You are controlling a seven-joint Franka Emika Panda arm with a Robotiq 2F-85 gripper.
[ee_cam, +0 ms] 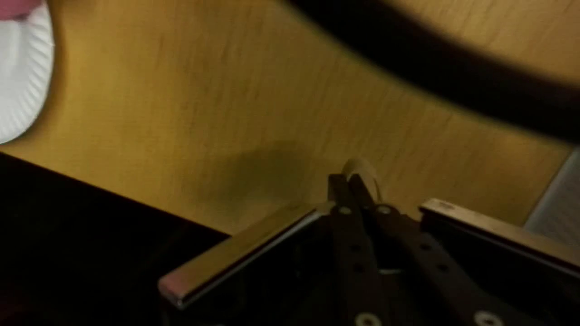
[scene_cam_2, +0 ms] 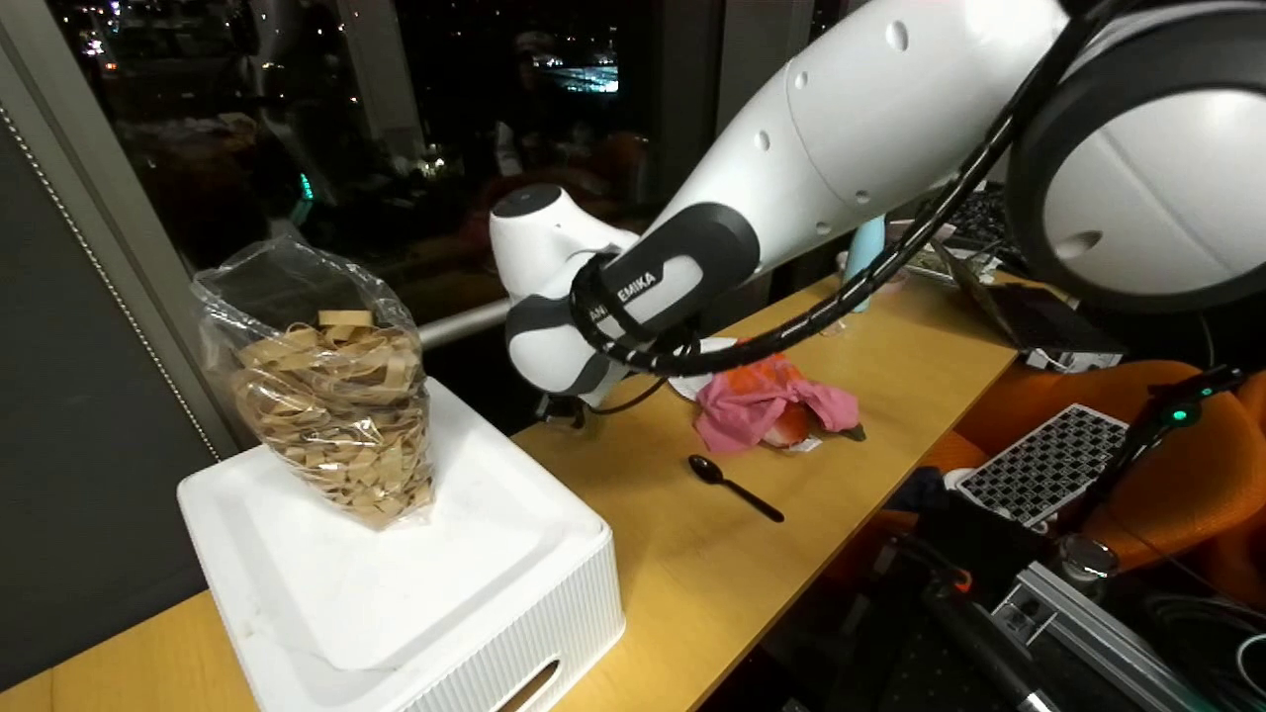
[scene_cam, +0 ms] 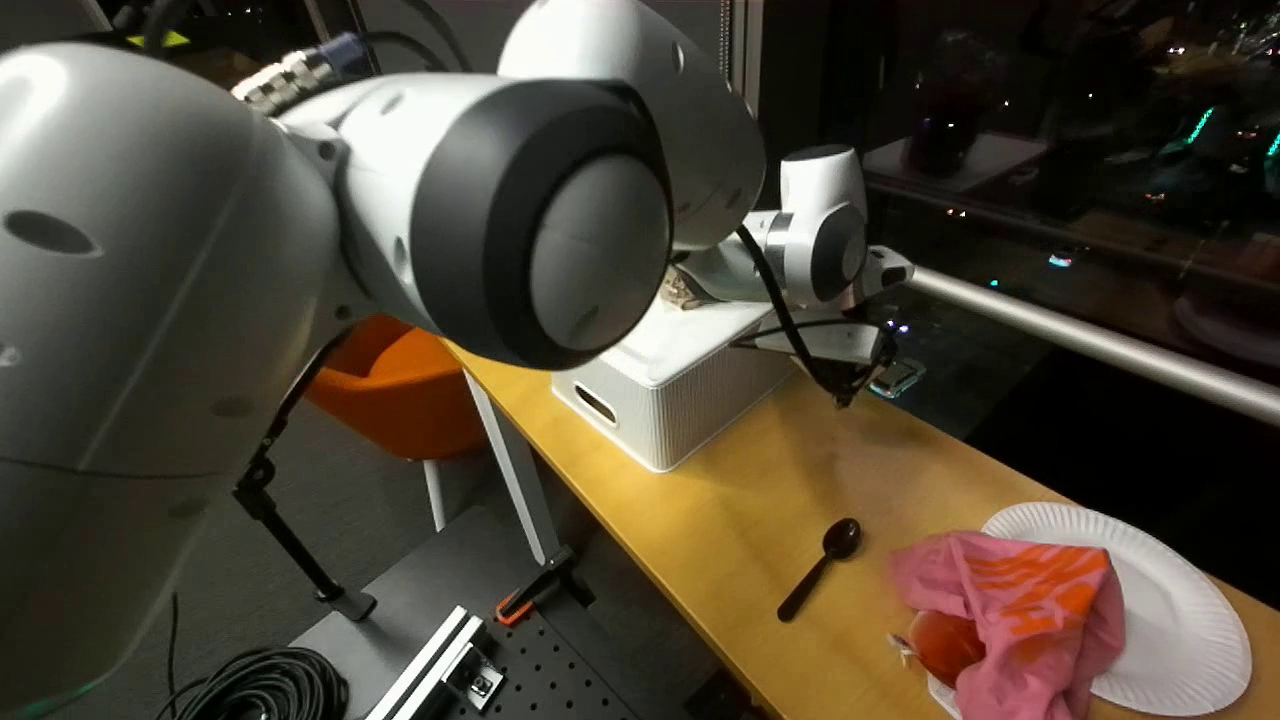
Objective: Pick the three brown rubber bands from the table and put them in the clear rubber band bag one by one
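Observation:
One brown rubber band [ee_cam: 372, 174] shows as a pale tan loop at the fingertips of my gripper [ee_cam: 348, 177] in the wrist view. The fingers are shut on it. In an exterior view my gripper [scene_cam: 846, 398] hangs over the table [scene_cam: 740, 540] beside the white box; in an exterior view the wrist mostly hides it. No other loose rubber band shows on the table. The clear rubber band bag [scene_cam_2: 341, 396], full of tan bands, stands open at the top on the white box. Only a bit of the bag [scene_cam: 682, 288] shows behind the arm.
The white box [scene_cam_2: 534, 603] stands on the table, also in an exterior view [scene_cam: 690, 410]. A black spoon [scene_cam: 826, 560], a pink and orange cloth [scene_cam: 1040, 610] over a red object, and a white paper plate [scene_cam: 1180, 620] lie farther along. A window rail [scene_cam: 1090, 340] runs behind.

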